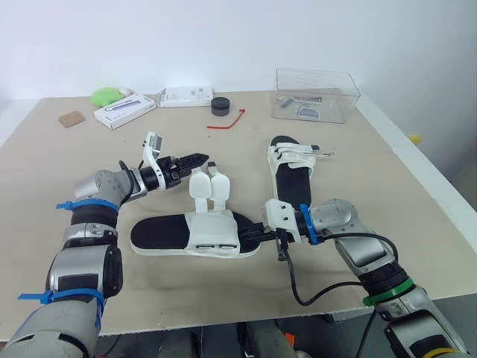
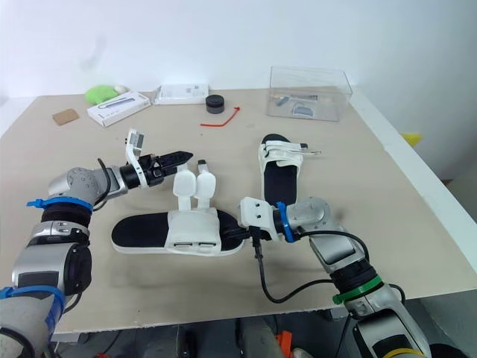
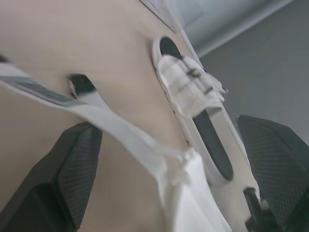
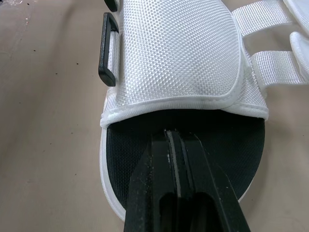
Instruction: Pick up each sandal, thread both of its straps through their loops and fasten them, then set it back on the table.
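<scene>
The near sandal (image 1: 190,235) lies flat on the table, with a black footbed and a white upper. Its two loose straps (image 1: 209,186) stick out toward the far side. In the right wrist view its black loops (image 4: 107,48) sit on the opposite side of the upper. My left gripper (image 1: 198,158) hovers open just beyond the strap ends, and one strap (image 3: 120,130) crosses between its fingers. My right gripper (image 4: 176,134) is shut, its tips resting on the footbed at the sandal's open end. A second sandal (image 1: 291,165) lies farther right with its straps closed over the upper.
A clear plastic box (image 1: 317,95) stands at the back right. Along the back are a black round object (image 1: 220,106), a red cord (image 1: 227,121), two white boxes (image 1: 124,110) and a green item (image 1: 106,95). The table edge (image 1: 417,168) runs along the right.
</scene>
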`<state>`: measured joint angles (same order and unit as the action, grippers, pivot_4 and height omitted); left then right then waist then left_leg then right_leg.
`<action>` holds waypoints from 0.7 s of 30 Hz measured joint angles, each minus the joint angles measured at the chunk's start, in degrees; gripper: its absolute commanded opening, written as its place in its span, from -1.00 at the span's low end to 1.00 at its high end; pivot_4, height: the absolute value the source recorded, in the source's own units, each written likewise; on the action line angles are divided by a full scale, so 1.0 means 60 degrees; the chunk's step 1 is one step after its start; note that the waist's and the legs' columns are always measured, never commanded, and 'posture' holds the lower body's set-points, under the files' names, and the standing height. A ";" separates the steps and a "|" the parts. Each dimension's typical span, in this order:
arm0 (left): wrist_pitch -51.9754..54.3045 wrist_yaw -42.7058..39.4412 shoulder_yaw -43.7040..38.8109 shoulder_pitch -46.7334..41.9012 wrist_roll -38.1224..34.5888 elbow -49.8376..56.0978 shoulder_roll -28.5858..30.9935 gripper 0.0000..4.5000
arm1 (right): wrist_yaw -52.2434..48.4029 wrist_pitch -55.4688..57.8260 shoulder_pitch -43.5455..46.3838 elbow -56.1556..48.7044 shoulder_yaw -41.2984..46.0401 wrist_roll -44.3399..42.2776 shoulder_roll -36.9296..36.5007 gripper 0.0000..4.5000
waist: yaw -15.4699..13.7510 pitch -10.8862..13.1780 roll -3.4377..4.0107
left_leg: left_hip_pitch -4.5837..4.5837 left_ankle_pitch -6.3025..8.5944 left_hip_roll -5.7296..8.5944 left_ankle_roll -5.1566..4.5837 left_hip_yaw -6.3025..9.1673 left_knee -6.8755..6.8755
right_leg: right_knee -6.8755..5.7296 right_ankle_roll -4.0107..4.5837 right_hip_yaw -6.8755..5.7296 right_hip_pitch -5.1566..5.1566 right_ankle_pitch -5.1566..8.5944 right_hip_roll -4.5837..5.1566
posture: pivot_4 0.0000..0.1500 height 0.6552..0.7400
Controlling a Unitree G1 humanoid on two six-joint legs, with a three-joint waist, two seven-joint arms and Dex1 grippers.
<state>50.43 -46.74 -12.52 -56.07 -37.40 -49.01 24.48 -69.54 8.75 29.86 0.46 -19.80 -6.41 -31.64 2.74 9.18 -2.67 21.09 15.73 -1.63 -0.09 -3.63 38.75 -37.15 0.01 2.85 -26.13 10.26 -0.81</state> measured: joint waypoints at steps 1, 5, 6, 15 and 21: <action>-0.0071 -0.0008 -0.0014 -0.0005 0.0064 -0.0042 0.0000 1.00 | 0.0006 0.0011 -0.0003 -0.0019 0.0000 0.0003 -0.0001 -0.98 | 0.0000 0.0000 -0.0001 | 0.0002 0.0000 0.0000 0.0000 0.0000 0.0000 | 0.0000 0.0000 0.0000 -0.0002 0.0000 0.0000 | 1.00 1.00; -0.0322 -0.0137 -0.0072 -0.0075 0.0279 -0.0320 -0.0004 1.00 | 0.0008 0.0016 -0.0004 -0.0035 0.0000 0.0014 -0.0007 -0.98 | 0.0000 0.0001 -0.0001 | 0.0004 0.0000 0.0001 0.0000 0.0000 0.0000 | 0.0001 -0.0001 -0.0001 -0.0002 0.0000 0.0001 | 1.00 1.00; -0.0440 -0.0167 -0.0078 -0.0096 0.0372 -0.0381 -0.0030 1.00 | 0.0008 0.0016 -0.0004 -0.0034 0.0000 0.0019 -0.0008 -0.98 | -0.0001 0.0001 -0.0002 | 0.0004 0.0000 0.0001 0.0000 0.0000 0.0000 | 0.0001 -0.0001 -0.0002 -0.0002 0.0000 0.0003 | 1.00 1.00; -0.0952 -0.0196 -0.0146 -0.0295 0.0840 -0.0912 -0.0247 -0.39 | 0.0002 0.0023 -0.0001 -0.0042 -0.0002 0.0036 -0.0008 -1.00 | -0.0001 0.0002 -0.0003 | 0.0006 0.0000 0.0003 0.0000 0.0001 0.0000 | 0.0002 -0.0003 -0.0003 -0.0002 0.0000 0.0004 | 1.00 1.00; -0.1294 -0.0201 -0.0150 -0.0478 0.1120 -0.1215 -0.0414 -0.97 | 0.0002 0.0050 -0.0001 -0.0064 -0.0003 0.0043 -0.0008 -1.00 | -0.0001 0.0002 -0.0004 | 0.0006 0.0000 0.0004 0.0000 -0.0001 0.0000 | 0.0002 -0.0005 -0.0002 -0.0002 -0.0001 0.0004 | 1.00 1.00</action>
<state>42.67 -47.94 -13.42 -58.93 -30.68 -56.30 21.99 -69.53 9.05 29.85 0.07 -19.82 -6.15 -31.69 2.73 9.19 -2.69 21.13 15.73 -1.61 -0.09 -3.63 38.75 -37.13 -0.02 2.84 -26.14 10.26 -0.78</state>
